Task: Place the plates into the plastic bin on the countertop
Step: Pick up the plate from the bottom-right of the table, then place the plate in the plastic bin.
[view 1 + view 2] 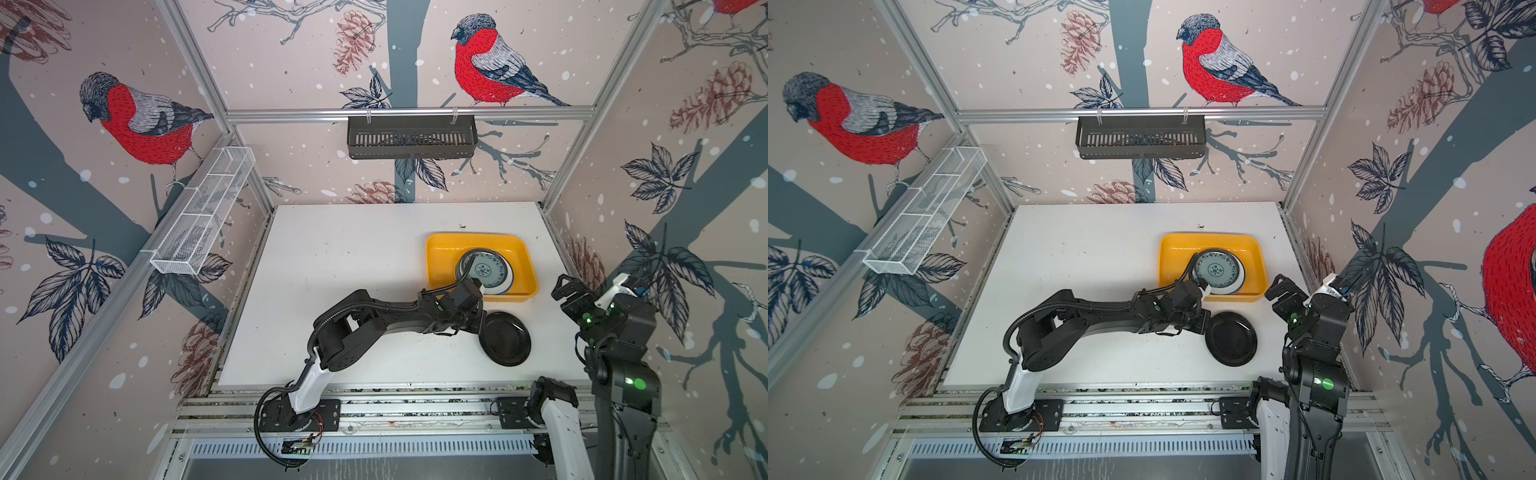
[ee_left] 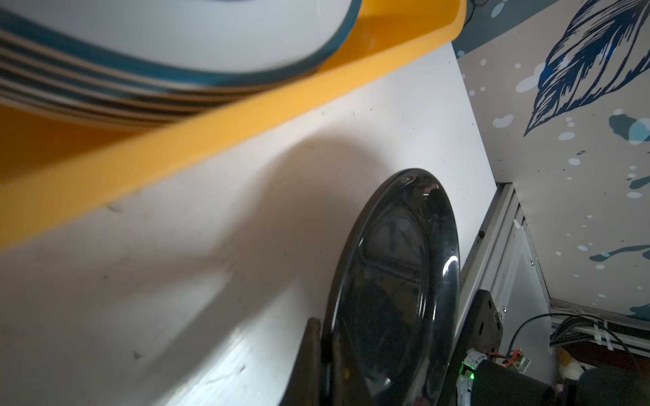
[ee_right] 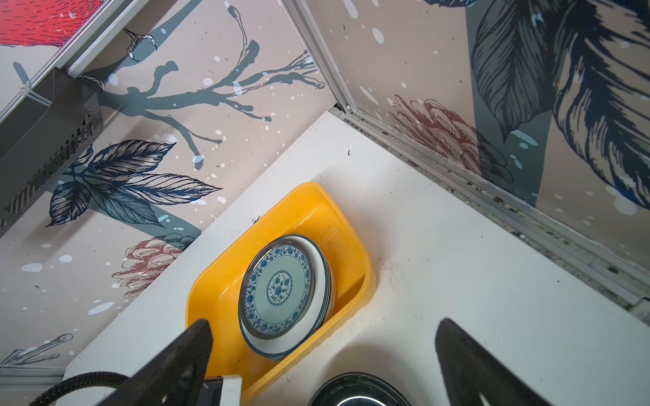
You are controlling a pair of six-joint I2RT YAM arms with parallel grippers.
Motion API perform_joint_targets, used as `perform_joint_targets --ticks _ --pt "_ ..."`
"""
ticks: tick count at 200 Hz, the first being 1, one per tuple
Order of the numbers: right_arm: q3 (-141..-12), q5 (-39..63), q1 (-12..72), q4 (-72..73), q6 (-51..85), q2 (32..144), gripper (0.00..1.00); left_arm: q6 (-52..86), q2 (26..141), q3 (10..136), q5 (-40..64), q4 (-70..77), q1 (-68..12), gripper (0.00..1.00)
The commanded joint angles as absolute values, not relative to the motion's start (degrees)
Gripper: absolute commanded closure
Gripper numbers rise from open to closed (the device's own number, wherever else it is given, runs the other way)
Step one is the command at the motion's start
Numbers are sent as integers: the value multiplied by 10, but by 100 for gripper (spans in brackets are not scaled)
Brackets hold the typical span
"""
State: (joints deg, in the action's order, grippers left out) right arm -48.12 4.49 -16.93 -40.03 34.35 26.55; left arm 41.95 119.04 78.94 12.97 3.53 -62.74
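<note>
The left gripper [image 1: 478, 328] had closed narrow on the left rim of the black plate [image 1: 505, 338]; the wrist view showed the fingers [image 2: 313, 355] pinching only that edge. The plate lay over the countertop [image 1: 332, 270], just beside the near wall of the plastic bin [image 1: 436, 249] and outside it; whether it rested on the surface or hung just above could not be told. In the bin sat a stack of plates [image 1: 484, 272] under a blue-green patterned one.

Risk, as a judgement: a glossy plate held by one edge could droop or slip out, or catch the bin's near wall or the stack on the way in.

The plate faced hollow side up, roughly flat; being round it had no long axis, only the line from pinched rim to free rim, running left to right. Further right the right gripper [image 3: 323, 325] hovered with fingers spread wide, holding nothing.
</note>
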Motion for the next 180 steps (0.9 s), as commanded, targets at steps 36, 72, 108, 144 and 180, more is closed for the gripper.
perform_joint_targets --ticks 36,72,108,144,180 --pt "-497 28 -168 -367 348 282 0 393 1156 792 93 37 -613 100" --pt "-497 26 -168 -358 353 290 0 372 1142 802 78 17 -603 100" --pt "-483 34 -168 -341 351 291 0 359 1127 803 80 10 -590 100" --pt "-477 62 -169 -321 350 291 0 347 1108 802 88 14 -577 100" --pt "-465 126 -168 -270 341 300 0 340 1101 812 88 9 -563 100"
